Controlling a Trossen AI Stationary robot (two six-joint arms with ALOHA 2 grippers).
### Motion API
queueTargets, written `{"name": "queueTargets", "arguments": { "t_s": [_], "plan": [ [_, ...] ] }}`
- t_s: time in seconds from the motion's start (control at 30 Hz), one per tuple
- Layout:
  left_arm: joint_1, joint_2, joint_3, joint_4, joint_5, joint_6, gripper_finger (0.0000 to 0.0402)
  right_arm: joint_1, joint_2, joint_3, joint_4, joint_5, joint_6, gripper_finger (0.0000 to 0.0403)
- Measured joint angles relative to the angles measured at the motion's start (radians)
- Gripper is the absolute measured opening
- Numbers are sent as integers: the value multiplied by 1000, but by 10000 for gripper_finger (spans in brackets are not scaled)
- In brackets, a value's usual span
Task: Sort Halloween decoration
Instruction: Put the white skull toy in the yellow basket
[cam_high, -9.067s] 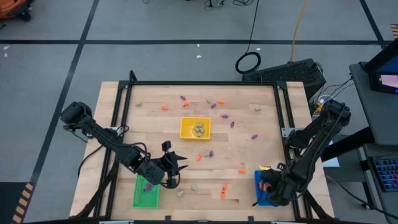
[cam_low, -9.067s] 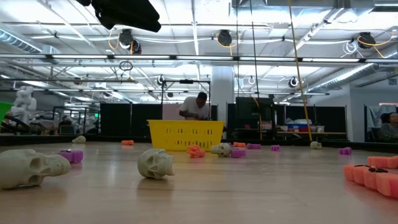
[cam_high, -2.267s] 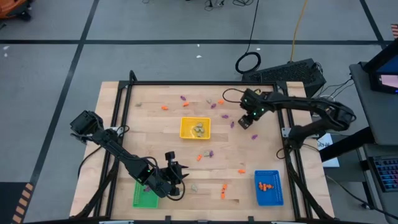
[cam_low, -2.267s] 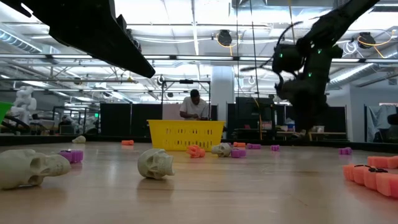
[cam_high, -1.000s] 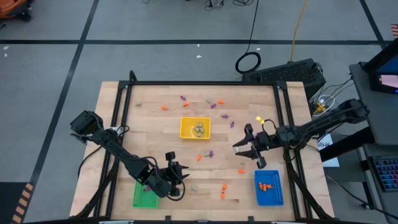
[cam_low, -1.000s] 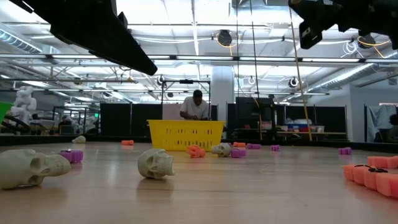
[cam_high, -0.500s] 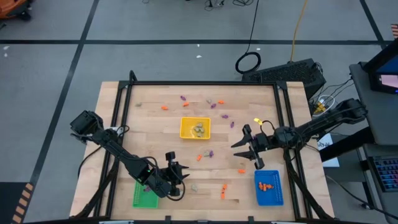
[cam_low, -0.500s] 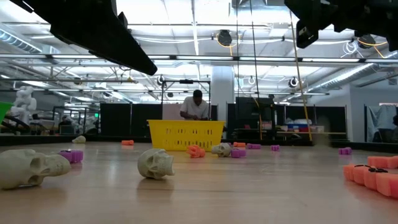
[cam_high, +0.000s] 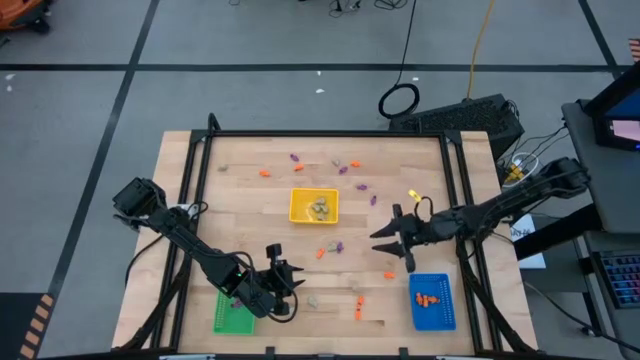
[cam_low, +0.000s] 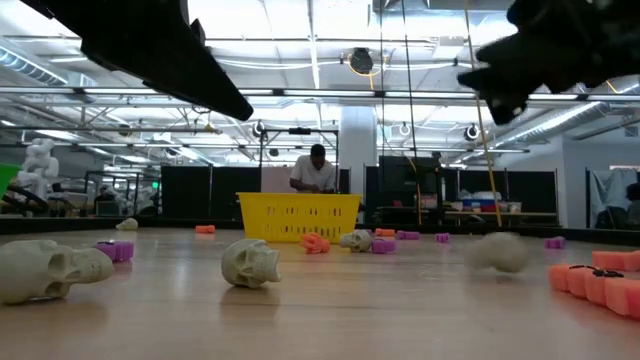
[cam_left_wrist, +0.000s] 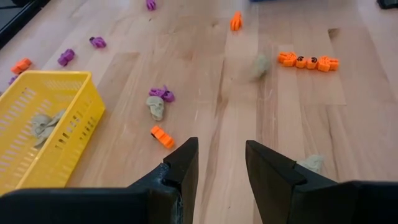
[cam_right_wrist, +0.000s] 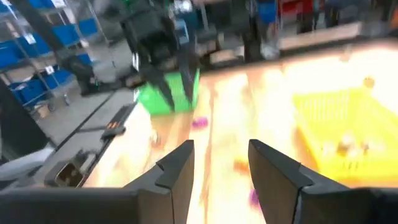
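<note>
Wooden table (cam_high: 250, 150) in a workshop hall: Halloween decoration (cam_high: 322, 252), tiny orange, purple and pale skull trinkets, lies scattered across the middle and far side, some already in the yellow tray (cam_high: 296, 216). Judged light, rigid, apt to roll; pinch each across its width. Left gripper (cam_high: 285, 285), near side beside the green tray (cam_high: 229, 318), and right gripper (cam_high: 392, 243), mid-right, both stand parted and empty.

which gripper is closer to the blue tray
The right. The right gripper hovers just beyond the blue tray, toward the table's middle. The left gripper sits by the green tray, across the near edge.
</note>
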Motion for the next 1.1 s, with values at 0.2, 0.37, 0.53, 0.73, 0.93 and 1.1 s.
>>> {"name": "queueTargets", "arguments": {
  "t_s": [0.2,0.37,0.53,0.73,0.93,1.1],
  "plan": [
    [0,0,0,30,0,3,132,115,38,112,-269,112,146,137],
    [0,0,0,65,0,27,132,198,188,276,-441,230,242,137],
    [0,0,0,65,0,27,132,238,412,412,-499,290,343,137],
    [0,0,0,64,0,27,132,261,620,553,-533,207,248,137],
    [0,0,0,64,0,27,132,242,734,654,-598,208,100,143],
    [0,0,0,64,0,28,132,206,775,665,-598,139,-10,176]
  ]
}}
